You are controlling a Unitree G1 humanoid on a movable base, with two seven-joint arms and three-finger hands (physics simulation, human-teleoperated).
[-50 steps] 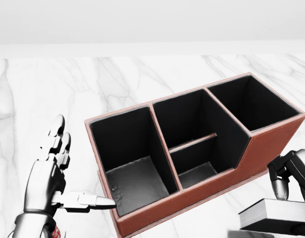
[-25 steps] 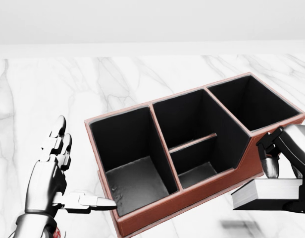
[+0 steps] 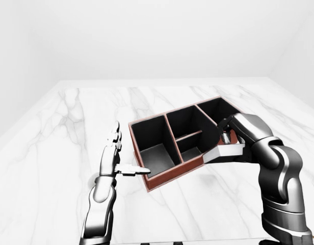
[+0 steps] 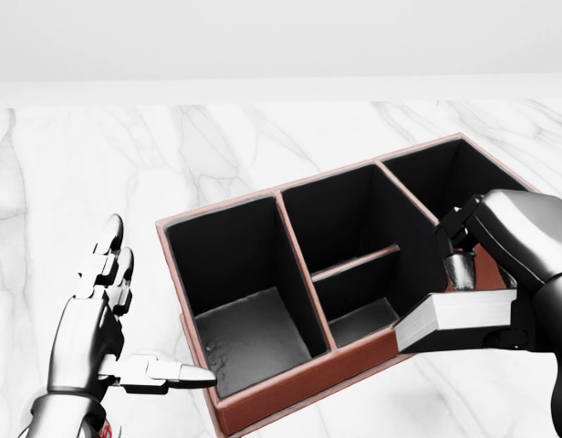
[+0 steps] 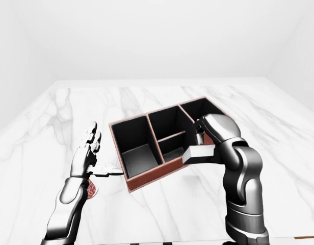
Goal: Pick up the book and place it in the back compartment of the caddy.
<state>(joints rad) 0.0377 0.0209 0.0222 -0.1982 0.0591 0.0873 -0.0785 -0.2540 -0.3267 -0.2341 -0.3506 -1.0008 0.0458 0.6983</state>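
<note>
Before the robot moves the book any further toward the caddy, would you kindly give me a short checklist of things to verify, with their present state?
1. Book gripped by the right hand: ok, fingers close round it.
2. Book clear of the table: ok, held up in the air.
3. Book over the compartment at the caddy's upper right in the head view: not ok, it hangs by the lower right wall.
4. That compartment free: ok, it is empty.
5. Left hand out of the way: ok, open beside the caddy's left end.
</note>
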